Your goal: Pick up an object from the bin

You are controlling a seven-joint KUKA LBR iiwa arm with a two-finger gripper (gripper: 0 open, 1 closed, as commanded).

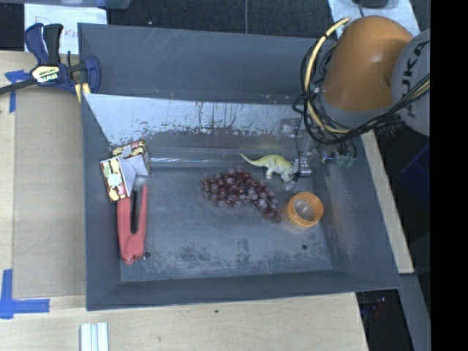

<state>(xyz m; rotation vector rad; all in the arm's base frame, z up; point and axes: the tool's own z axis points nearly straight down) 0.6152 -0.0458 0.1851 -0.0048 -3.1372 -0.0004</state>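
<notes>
My gripper (302, 165) hangs low at the right of the bin's back part, under the arm's orange cover. Right beside it on the left lies a small yellow-green toy dinosaur (271, 164), its head end toward the gripper; whether they touch I cannot tell. Just in front of the gripper sits an orange tape roll (304, 210), lying flat. A bunch of dark red grapes (240, 189) lies left of the roll, in the middle of the bin.
At the bin's left side lies a red hand tool (132, 225), with a colourful packet (119, 170) at its far end. The arm and its cables cover the bin's back right corner.
</notes>
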